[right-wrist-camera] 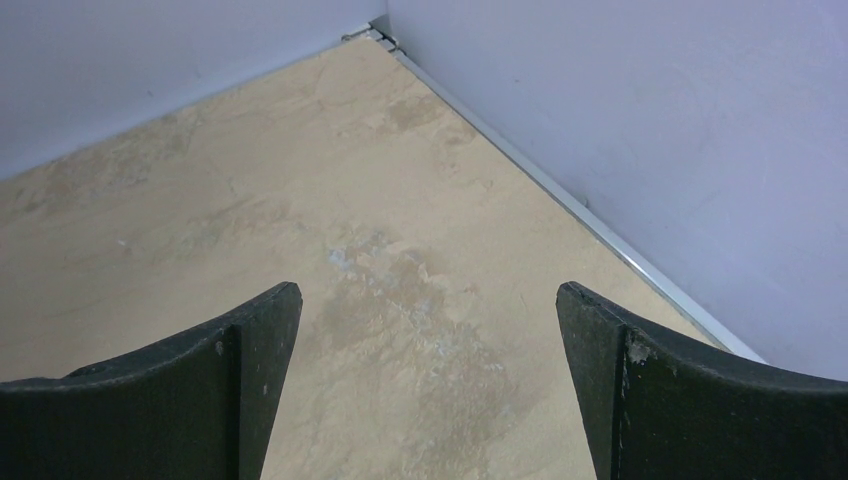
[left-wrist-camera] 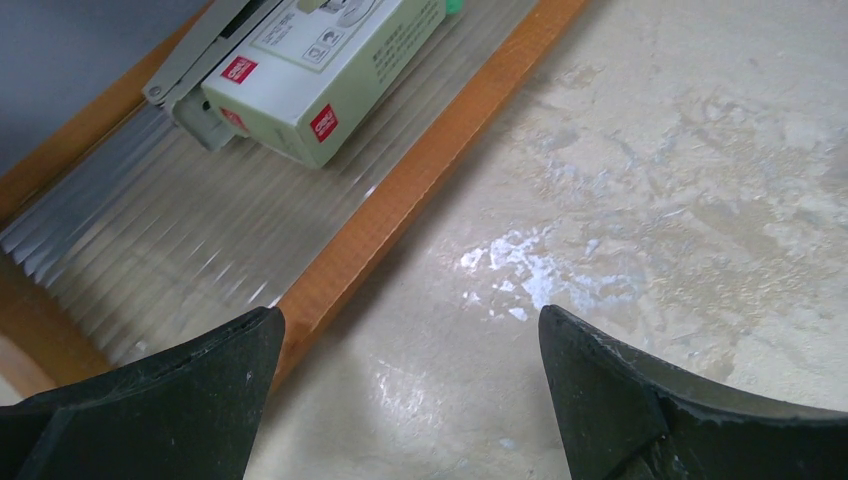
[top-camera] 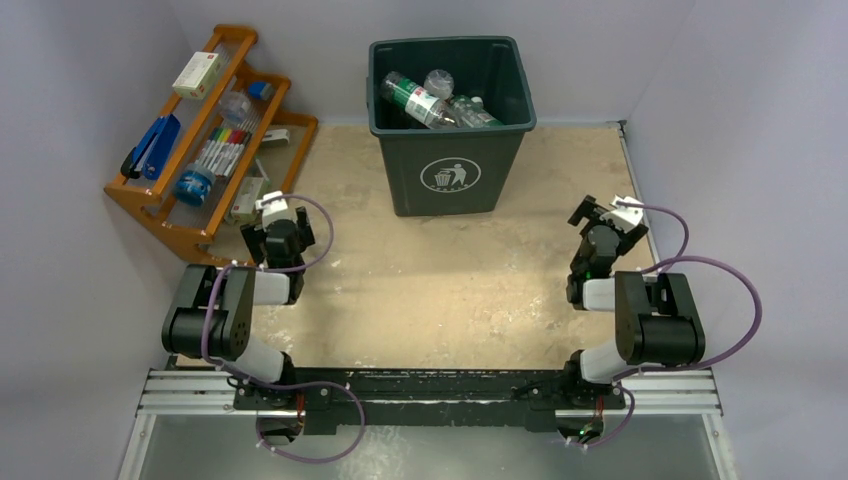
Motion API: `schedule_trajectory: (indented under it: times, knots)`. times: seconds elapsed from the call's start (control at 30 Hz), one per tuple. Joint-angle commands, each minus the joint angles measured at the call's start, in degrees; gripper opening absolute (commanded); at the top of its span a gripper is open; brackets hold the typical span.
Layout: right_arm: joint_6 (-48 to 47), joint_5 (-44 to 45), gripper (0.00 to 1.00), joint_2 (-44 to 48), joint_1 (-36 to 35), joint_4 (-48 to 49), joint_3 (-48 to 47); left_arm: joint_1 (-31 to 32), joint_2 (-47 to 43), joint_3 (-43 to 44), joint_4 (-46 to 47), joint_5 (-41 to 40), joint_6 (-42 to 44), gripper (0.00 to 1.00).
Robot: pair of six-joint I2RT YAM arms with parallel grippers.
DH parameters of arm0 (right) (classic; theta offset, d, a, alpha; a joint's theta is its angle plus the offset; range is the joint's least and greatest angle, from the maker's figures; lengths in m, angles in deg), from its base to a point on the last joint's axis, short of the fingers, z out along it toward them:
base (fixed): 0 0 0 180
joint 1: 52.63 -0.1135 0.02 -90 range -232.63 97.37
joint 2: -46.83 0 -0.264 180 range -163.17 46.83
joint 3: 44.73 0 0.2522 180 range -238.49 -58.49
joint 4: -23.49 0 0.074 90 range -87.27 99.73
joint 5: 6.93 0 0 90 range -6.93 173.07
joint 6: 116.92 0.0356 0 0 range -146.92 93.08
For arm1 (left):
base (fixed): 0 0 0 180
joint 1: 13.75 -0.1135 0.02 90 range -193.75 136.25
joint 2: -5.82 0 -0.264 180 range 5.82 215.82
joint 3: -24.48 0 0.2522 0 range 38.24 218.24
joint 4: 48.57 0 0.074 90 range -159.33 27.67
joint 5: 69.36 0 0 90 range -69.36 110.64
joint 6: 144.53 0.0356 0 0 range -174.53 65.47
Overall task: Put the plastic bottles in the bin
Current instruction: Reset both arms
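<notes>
Two arms are hovering low over the counter (top-camera: 450, 300), empty, with the left pincer (left-wrist-camera: 410, 335) and the right pincer (right-wrist-camera: 428, 300) both standing spread wide. Just beside the left one, the orange wooden rack (top-camera: 155, 215) is crowding the counter's left edge, and both that wrist view and the top view are showing a white box (left-wrist-camera: 320, 75) lying on its ribbed shelf. The right wrist view is showing open counter running to the wall corner (right-wrist-camera: 375, 30). Farthest back, the plastic bottles (top-camera: 432, 100) are lying inside the bin (top-camera: 450, 175), seen only from above.
</notes>
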Motion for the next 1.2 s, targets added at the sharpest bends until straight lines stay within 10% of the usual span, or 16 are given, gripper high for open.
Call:
schedule_trajectory:
  times: [0.0,0.33,1.17]
  knots:
    - [-3.1,-0.6,1.00,0.1,0.1,7.1,-0.8,-1.8,0.8,-0.6,10.1,7.6,-0.3,0.99]
    - [-5.9,-5.1,1.00,-0.9,0.1,9.8,-0.7,-1.8,5.2,-5.5,24.0,14.6,3.0,0.99]
    - [-8.9,-12.1,1.00,-4.8,-0.1,16.2,1.1,-5.7,7.2,-4.7,23.5,15.4,-1.3,0.99]
